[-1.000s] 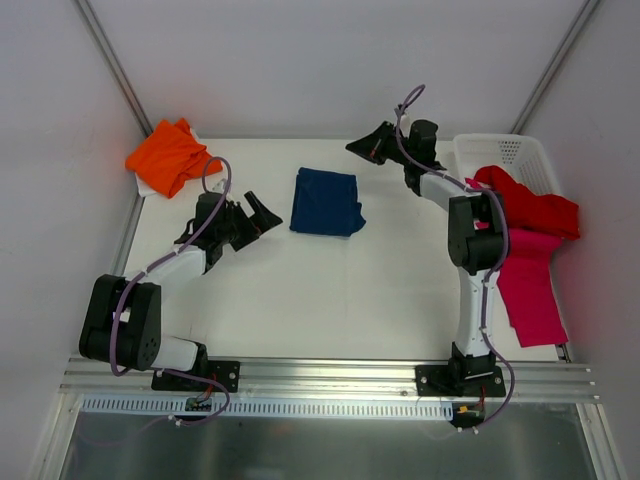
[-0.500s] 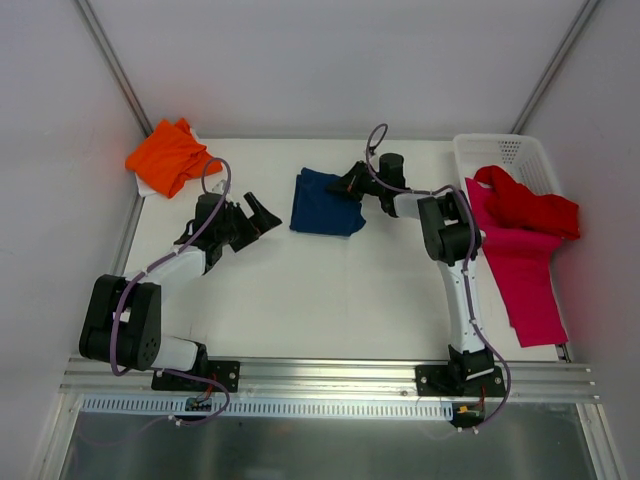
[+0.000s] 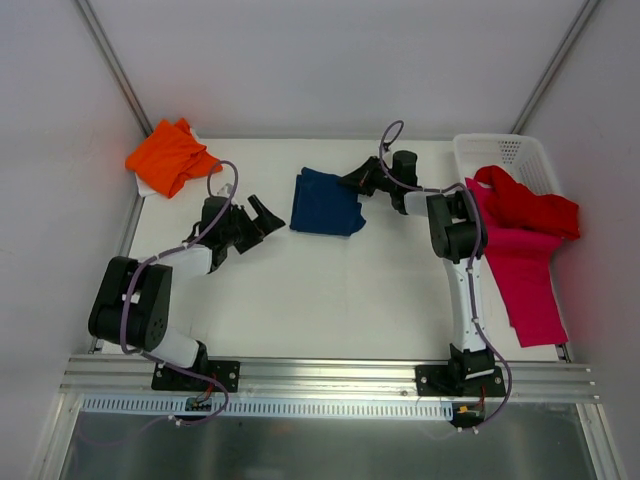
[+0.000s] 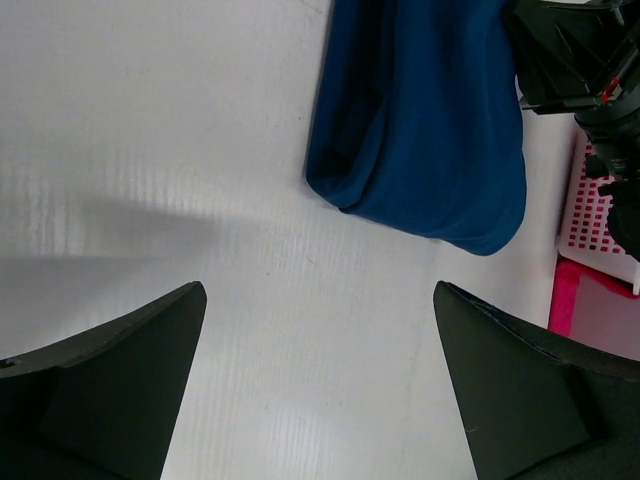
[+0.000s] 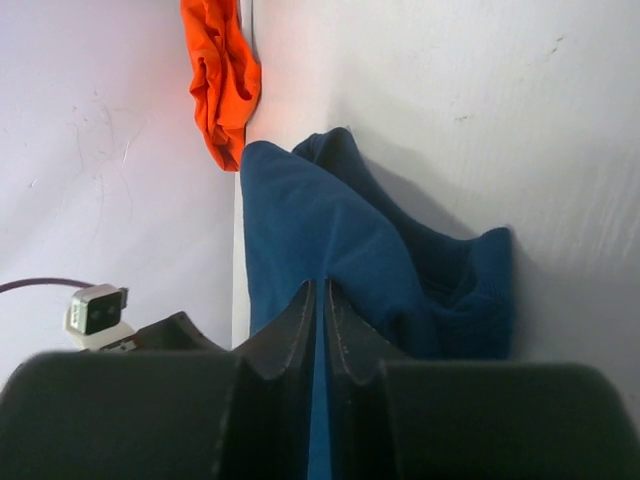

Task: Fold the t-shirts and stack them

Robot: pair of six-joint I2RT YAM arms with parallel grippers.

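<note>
The navy blue t-shirt [image 3: 325,202] lies folded at the back middle of the table. My right gripper [image 3: 352,181] sits at its far right corner. In the right wrist view the jaws [image 5: 322,285] stand almost together against the navy cloth [image 5: 330,230], with nothing pinched in the thin gap. My left gripper [image 3: 262,215] is open left of the shirt, over bare table [image 4: 320,290], with the navy shirt [image 4: 430,130] ahead of it. An orange t-shirt [image 3: 170,157] is bunched at the back left corner. A red t-shirt [image 3: 530,205] and a magenta-pink one [image 3: 527,285] hang from the basket.
The white mesh basket [image 3: 510,150] stands at the back right corner, its side also in the left wrist view [image 4: 600,200]. White walls close in the table at the left, back and right. The orange t-shirt [image 5: 220,70] lies against the left wall.
My right gripper swung from the back by the basket down to the navy shirt's right edge, already closed. The left arm's elbow shifted slightly; its gripper stays open.
</note>
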